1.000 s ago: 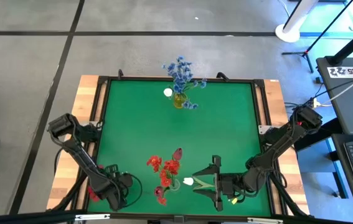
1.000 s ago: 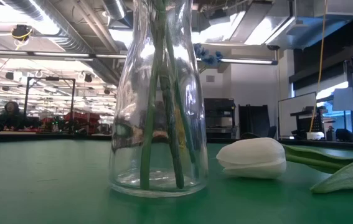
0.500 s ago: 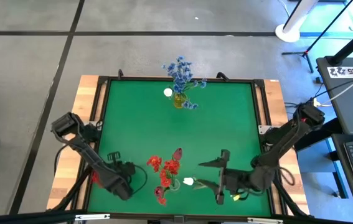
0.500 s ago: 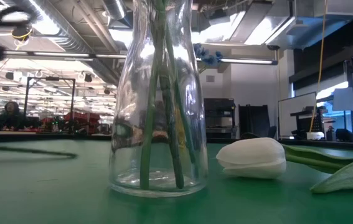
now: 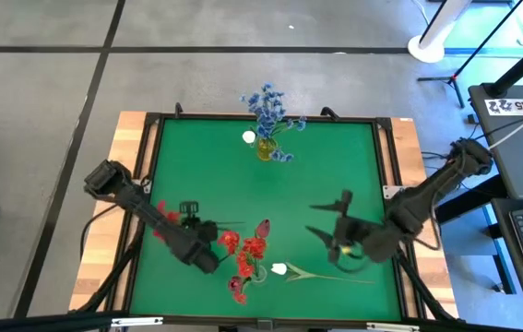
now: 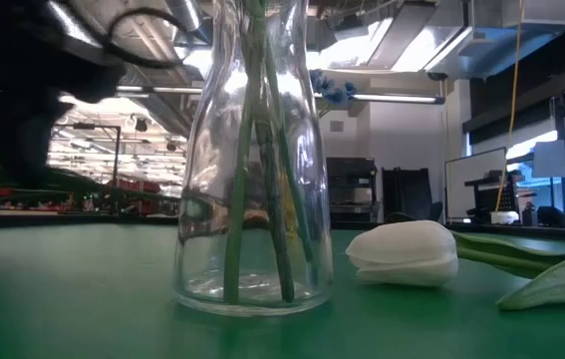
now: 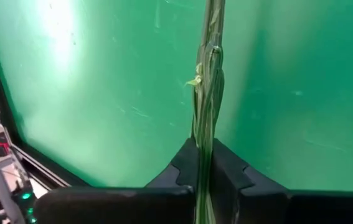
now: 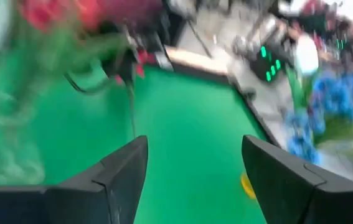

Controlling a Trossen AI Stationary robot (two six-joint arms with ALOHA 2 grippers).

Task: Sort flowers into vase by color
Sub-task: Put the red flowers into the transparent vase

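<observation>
My left gripper (image 5: pixel 187 219) is shut on the thin green stalk (image 7: pixel 208 74) of a red flower (image 5: pixel 160 228), left of the clear glass vase (image 6: pixel 252 160). That vase (image 5: pixel 254 269) holds red flowers and a dark pink bud (image 5: pixel 263 226). A white tulip (image 5: pixel 279 269) lies on its side on the green mat, right of the vase. Farther back and to the right, my right gripper (image 5: pixel 331 217) hangs open above the mat with nothing between its fingers (image 8: pixel 123 171). A yellowish vase (image 5: pixel 265 149) at the far edge holds blue flowers (image 5: pixel 268 109). My left gripper pinches the red flower's bare stalk (image 7: pixel 205 144) between its two fingers (image 7: pixel 182 167), slanting down from the near left. The red head juts out toward the table's left and the stalk's end (image 5: pixel 238 221) toward the vase. The flower is lifted clear of the mat.
A raised dark frame and wooden border (image 5: pixel 136 184) run round the mat. A white bud (image 5: pixel 248 137) shows beside the far vase. The tulip's stalk and leaves (image 5: pixel 335 275) trail toward the near right corner. Bare mat lies in the middle (image 5: pixel 243 184).
My left gripper has swung from the near left corner toward the far edge and the clear vase, turning as it went, and the red flower has come up off the mat with it. My right gripper has drawn back from the white tulip, tipping up, still open; the tulip has stayed put.
</observation>
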